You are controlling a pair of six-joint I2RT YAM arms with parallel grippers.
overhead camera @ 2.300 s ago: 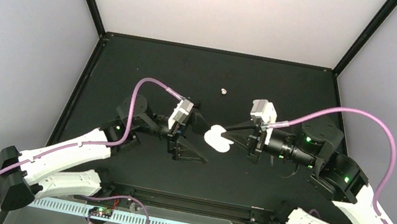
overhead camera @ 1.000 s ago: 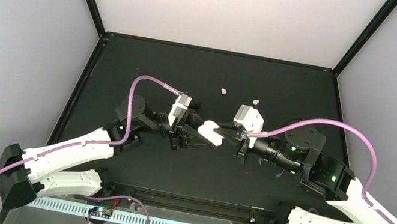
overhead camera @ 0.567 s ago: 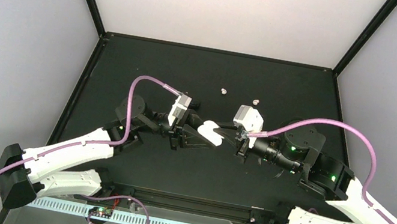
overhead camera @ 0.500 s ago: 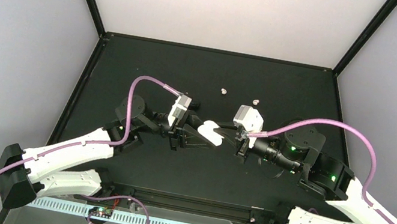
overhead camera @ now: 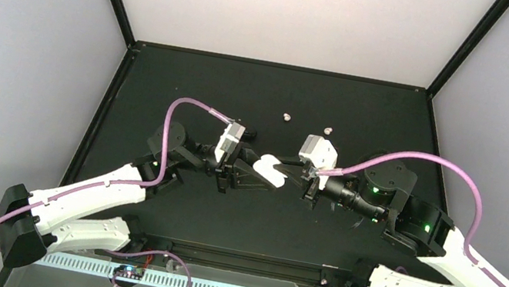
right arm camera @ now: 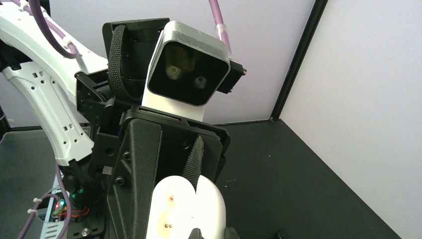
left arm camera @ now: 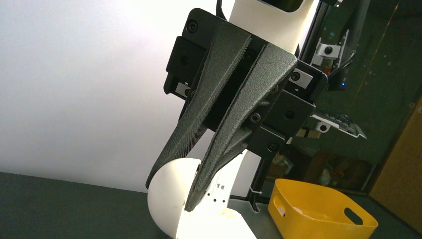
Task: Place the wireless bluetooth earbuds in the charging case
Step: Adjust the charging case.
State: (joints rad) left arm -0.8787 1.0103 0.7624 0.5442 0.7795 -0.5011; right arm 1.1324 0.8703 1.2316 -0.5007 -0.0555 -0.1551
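Obs.: charging case [overhead camera: 272,171] sits mid-desk between the two arms with its lid swung open. The right wrist view shows both halves, one with small contact dots in its well. No bud is seated in the part of the case that shows.

Left end effector [overhead camera: 255,169]: clenched on the case, one finger on either side of the body, as seen from the right wrist. Right end effector [overhead camera: 293,172]: also clenched, its fingertips pinching the rounded white shell from the opposite side (the left wrist view gives this clearly). The case is thus held from both ends at once. It looks raised off the desk [overhead camera: 191,86], though the overhead view alone does not settle that.

Earbuds: left earbud [overhead camera: 286,116] and right earbud [overhead camera: 329,129], both pale, lie loose on the desk toward the back. They are well apart from the case and from both arms' fingers. No black buds made out.

Step in hand, as I judge it: steadying or regripping the open case before any bud is picked. Insertion not yet begun.

Next move calls for one end effector to let go while the other holds the case level, wells up, then a reach back to the nearer bud. The buds are tiny against the fingers, so a fine, centred pinch is needed. Risk: the case twists when one grip releases.
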